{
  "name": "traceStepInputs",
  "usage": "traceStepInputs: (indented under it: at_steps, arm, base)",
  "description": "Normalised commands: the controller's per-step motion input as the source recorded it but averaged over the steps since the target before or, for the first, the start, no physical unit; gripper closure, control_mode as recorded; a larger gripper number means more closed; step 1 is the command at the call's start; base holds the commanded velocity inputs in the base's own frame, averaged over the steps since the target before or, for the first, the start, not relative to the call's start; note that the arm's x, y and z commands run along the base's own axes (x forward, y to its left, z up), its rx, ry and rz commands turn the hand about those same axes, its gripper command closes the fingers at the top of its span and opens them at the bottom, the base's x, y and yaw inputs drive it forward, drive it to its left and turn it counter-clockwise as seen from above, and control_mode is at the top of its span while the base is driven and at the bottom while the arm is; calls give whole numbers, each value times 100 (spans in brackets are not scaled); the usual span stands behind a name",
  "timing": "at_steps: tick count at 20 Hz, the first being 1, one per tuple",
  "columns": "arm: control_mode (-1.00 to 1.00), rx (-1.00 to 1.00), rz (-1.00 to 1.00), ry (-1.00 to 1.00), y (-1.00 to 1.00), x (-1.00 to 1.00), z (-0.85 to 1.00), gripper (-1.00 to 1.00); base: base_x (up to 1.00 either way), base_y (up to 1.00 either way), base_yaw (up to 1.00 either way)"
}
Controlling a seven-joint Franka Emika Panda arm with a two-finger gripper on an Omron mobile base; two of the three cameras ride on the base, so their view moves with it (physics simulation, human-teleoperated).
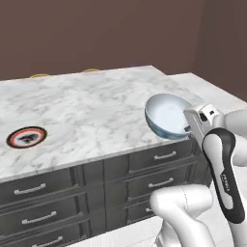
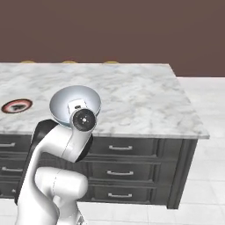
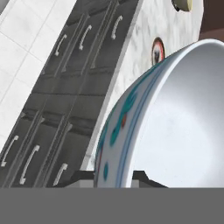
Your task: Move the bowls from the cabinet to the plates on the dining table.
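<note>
From the left base view, one patterned bowl (image 1: 167,116), pale blue inside, is seen held tilted at the end of the white arm, above the near right edge of the marble desk (image 1: 87,111). The gripper (image 1: 189,129) is closed on the bowl's rim, its jaws pinching the wall. One red-orange-rimmed plate (image 1: 27,137) lies near the desk's front edge, far to the left, well apart from the bowl, and nothing sits on it. One bowl and one plate can be counted here. The task is judged to be in its carrying stage: this bowl has been brought to the desk but is not yet set down.

From the right base view, the same single bowl (image 2: 75,104) is seen from behind the wrist, over the desk's front edge, and the same single plate (image 2: 16,105) is seen at the far left, bare.

From the hand view, the bowl (image 3: 175,127) is seen close up, its blue-green pattern on the outer wall, with the jaws clamped on its rim at the bottom. One plate (image 3: 156,50) is seen beyond it on the marble. At the top edge, part of one pale round object (image 3: 183,4) is seen; what it is cannot be told.
</note>
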Motion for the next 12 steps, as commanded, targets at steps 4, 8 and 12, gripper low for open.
traceStepInputs:
  at_steps: [4,8,12]
  arm:
    - [100,0,0,0,0,0,0,100]
    - [100,0,0,0,0,0,0,100]
    - [100,0,0,0,0,0,0,100]
  base:
    - [0,100,27]
    - [0,100,25]
    - [0,100,22]
